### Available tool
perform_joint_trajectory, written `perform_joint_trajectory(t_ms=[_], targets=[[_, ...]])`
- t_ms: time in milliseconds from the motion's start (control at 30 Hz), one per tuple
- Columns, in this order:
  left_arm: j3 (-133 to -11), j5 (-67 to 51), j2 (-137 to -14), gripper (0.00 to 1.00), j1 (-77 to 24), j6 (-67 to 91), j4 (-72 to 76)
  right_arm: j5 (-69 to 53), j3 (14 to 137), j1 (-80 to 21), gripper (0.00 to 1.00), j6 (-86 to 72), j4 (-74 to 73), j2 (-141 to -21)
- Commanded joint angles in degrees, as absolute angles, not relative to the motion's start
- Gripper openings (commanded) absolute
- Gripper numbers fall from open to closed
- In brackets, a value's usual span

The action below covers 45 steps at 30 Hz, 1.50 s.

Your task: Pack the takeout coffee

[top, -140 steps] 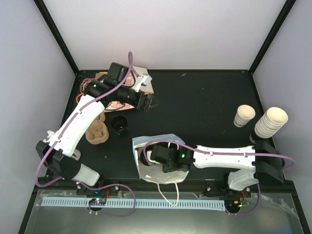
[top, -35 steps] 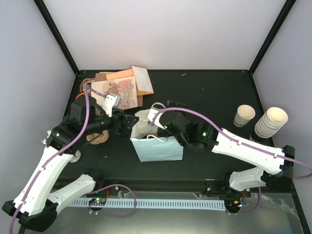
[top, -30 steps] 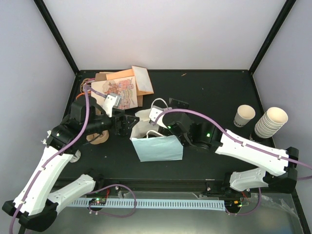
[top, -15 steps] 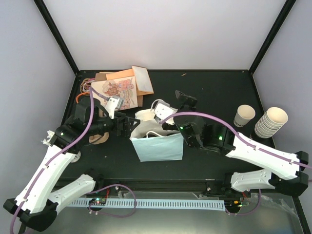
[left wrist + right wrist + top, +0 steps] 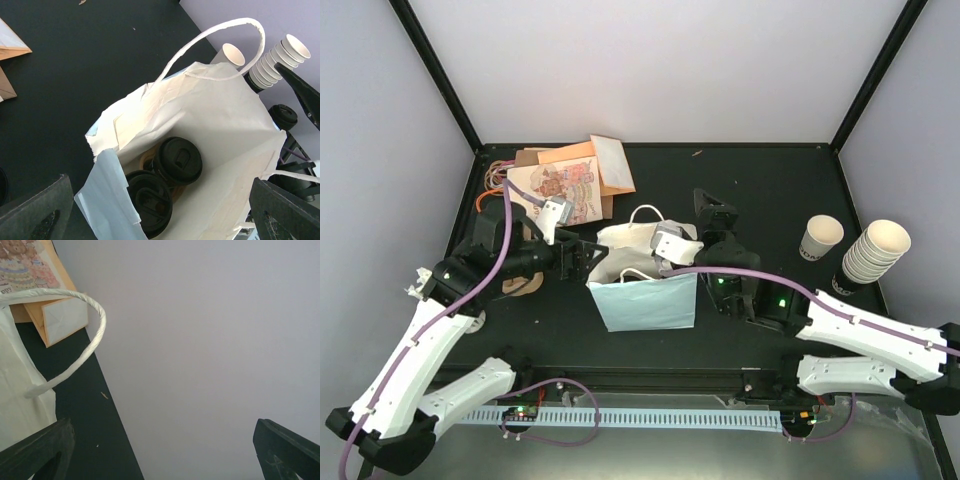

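The coffee (image 5: 177, 160) sits down in the open bag (image 5: 225, 125), a second lidded cup (image 5: 148, 196) right beside it. The left gripper (image 5: 582, 258) hovers at the bag's left edge, jaws spread wide, nothing in them. The right gripper (image 5: 717, 210) is just off the bag's right, spread and empty too.

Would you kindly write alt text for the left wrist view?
An open paper bag, white inside, holds two black-lidded takeout coffees side by side at its bottom. Beyond it are a single cream cup and a stack of cups.
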<state>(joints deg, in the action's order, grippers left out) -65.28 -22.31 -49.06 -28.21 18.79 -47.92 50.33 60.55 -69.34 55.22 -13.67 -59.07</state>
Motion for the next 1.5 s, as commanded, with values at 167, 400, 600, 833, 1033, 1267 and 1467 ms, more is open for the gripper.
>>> perform_joint_trajectory(t_ms=[167,400,600,833,1033,1267,1467], targets=[[-64.51,-23.39,-46.95,0.99,-28.56,19.33,-45.38,49.15,53.74,-69.24,1.00,63.00,-1.64,-54.81],[-62.24,-22.85,-46.05,0.99,-28.52,19.34,-45.36,43.20,62.13,-69.26,1.00,47.04,-18.35,-54.41],[-62.63,-21.63,-44.90,0.99,-28.55,19.08,-47.38,31.25,72.70,-69.20,1.00,29.98,-33.90,-54.15],[-62.09,-21.36,-43.00,0.99,-28.56,20.40,-48.10,22.78,83.02,-65.55,1.00,16.69,-44.89,-58.49],[-61.25,-21.51,-41.95,0.99,-28.61,21.50,-48.71,15.78,85.90,-61.26,1.00,10.01,-47.54,-60.23],[-59.33,-21.62,-41.75,0.99,-28.74,22.66,-48.30,9.99,90.65,-58.79,0.96,6.77,-53.38,-66.53],[-58.45,-21.38,-42.05,0.99,-28.96,22.97,-47.91,8.16,91.38,-56.91,0.86,6.01,-52.97,-70.11]])
